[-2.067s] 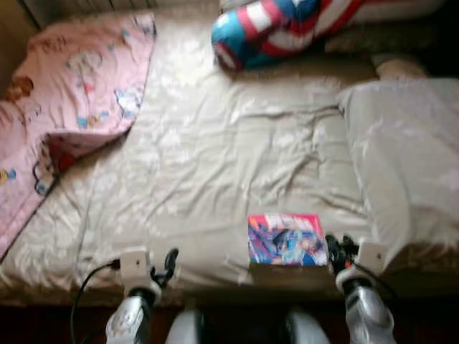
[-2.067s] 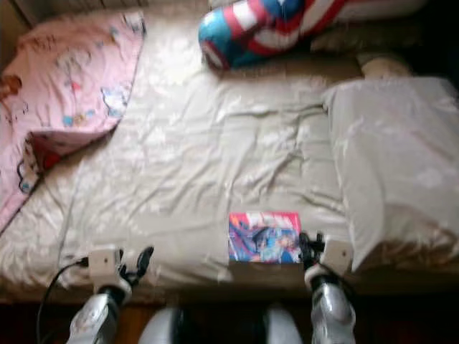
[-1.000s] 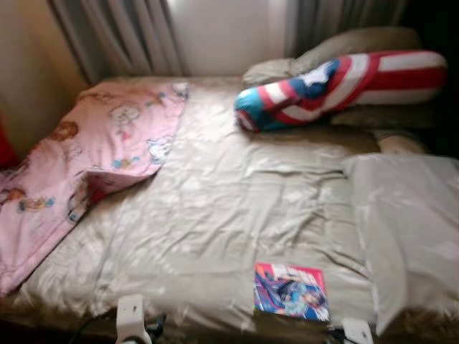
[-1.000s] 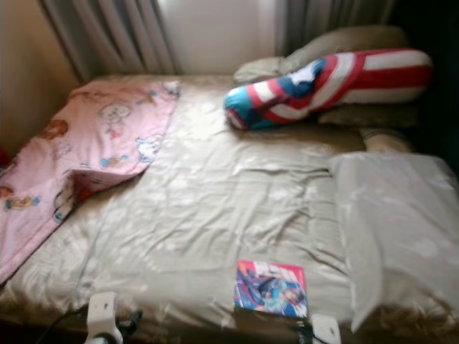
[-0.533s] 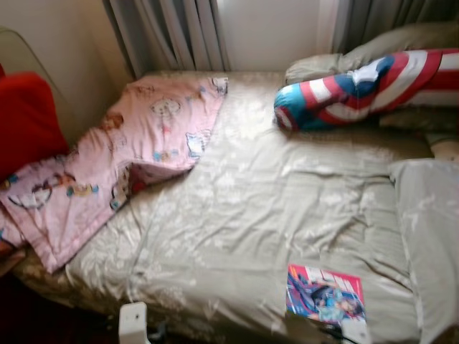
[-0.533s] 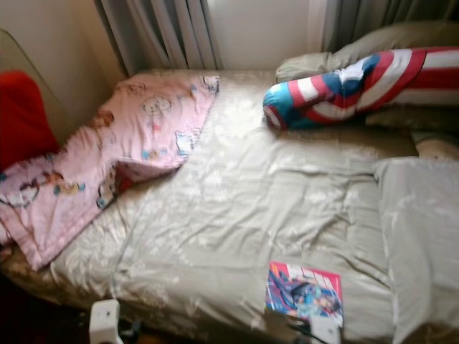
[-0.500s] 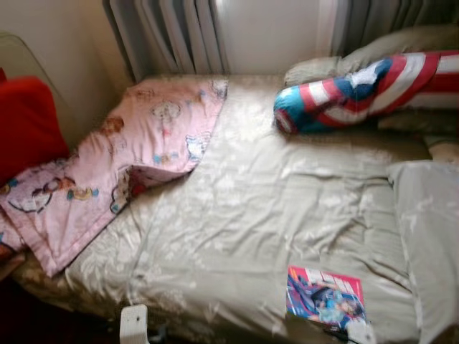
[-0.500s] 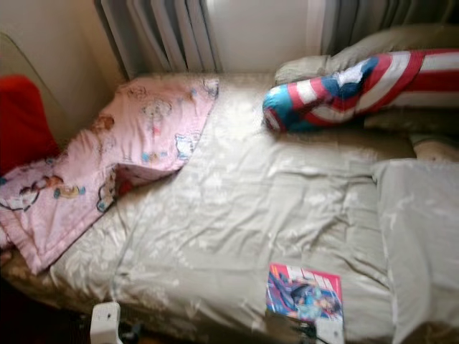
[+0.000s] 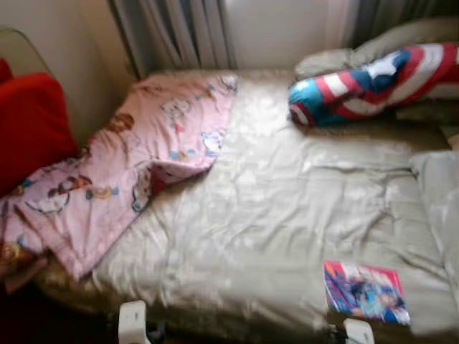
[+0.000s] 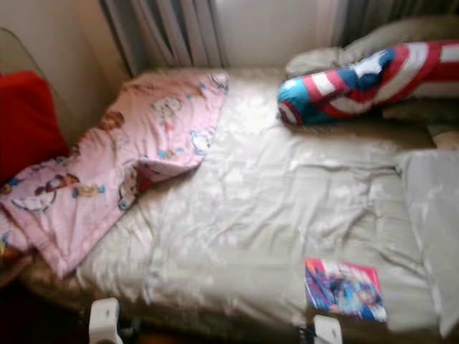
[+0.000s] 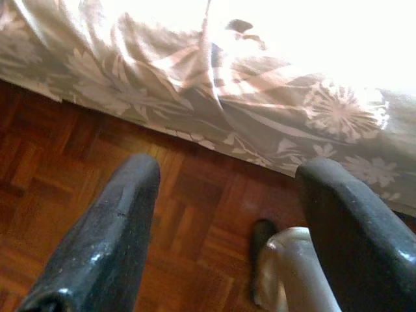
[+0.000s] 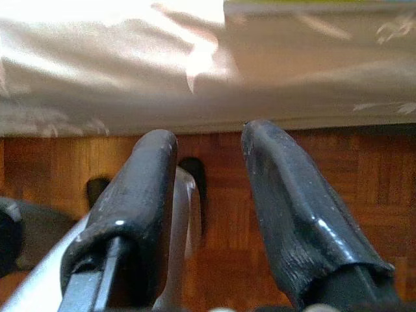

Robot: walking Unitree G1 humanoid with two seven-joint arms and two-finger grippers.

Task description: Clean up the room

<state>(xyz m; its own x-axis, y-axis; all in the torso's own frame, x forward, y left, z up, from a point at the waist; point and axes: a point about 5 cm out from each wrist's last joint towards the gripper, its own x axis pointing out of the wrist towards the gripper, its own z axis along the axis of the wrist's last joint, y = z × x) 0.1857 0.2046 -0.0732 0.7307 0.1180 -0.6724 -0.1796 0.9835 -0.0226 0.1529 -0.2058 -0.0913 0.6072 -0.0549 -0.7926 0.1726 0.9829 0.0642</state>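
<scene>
Both end effectors, left (image 11: 224,240) and right (image 12: 208,214), hang open and empty over the floor (image 11: 58,175) by the bed (image 9: 287,215), so reaching for the comic (image 9: 366,292) at its near edge risks nudging it off the slippery sheet.

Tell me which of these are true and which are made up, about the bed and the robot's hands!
1. The comic book lies near the bed's front edge. True.
2. The pink blanket covers the comic book. False: the blanket is at the left side of the bed, well apart from the book.
3. The striped pillow is red, white and blue. True.
4. The left gripper is holding the blanket. False: its fingers are open and empty, above the wooden floor.
5. The right gripper is pinching the comic book. False: its fingers are apart with nothing between them.
</scene>
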